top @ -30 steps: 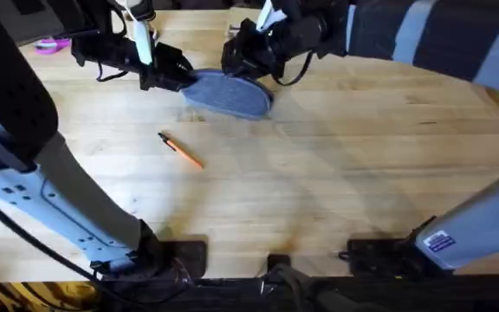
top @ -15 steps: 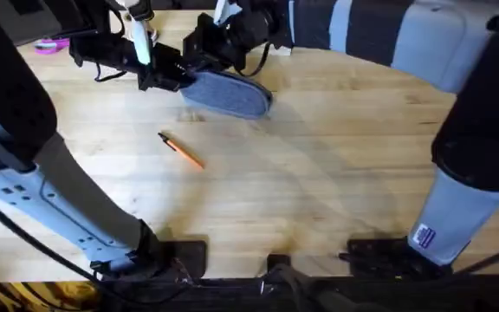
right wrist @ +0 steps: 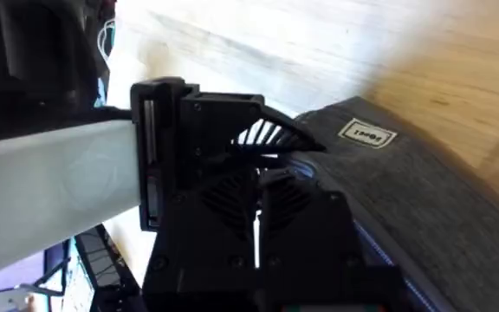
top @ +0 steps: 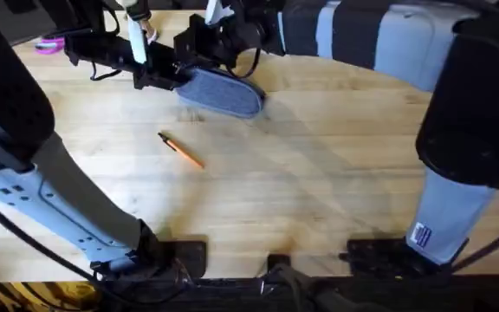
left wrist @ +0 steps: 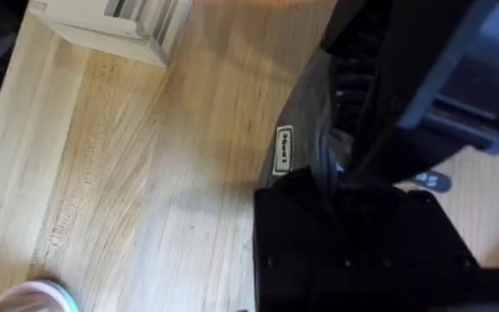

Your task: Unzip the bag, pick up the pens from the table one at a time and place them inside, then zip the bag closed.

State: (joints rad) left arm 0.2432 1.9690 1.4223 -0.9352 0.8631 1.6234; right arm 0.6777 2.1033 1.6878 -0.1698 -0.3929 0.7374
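Note:
The grey-blue bag (top: pixel 230 95) lies at the far middle of the table (top: pixel 319 182). My left gripper (top: pixel 170 78) is shut on the bag's left end; the left wrist view shows the dark fabric and its label (left wrist: pixel 284 149) just past the fingers. My right gripper (top: pixel 196 45) reaches across from the right and sits over that same left end, fingers pressed together at the zip line. The pull is hidden between them. In the right wrist view a strip of blue lining (right wrist: pixel 372 253) shows along the bag (right wrist: pixel 405 173). The orange pen (top: pixel 180 150) lies alone on the wood, nearer me than the bag.
A pink ring (top: pixel 50 43) lies at the far left. A white box (left wrist: pixel 111 26) stands beyond the left gripper. The right arm's grey links (top: pixel 388 43) stretch across the far right. Both arm bases (top: pixel 275 260) line the near edge.
My right gripper has slid left along the bag from about its middle to its left end, the arm swinging in after it. The left gripper, bag and pen have stayed put.

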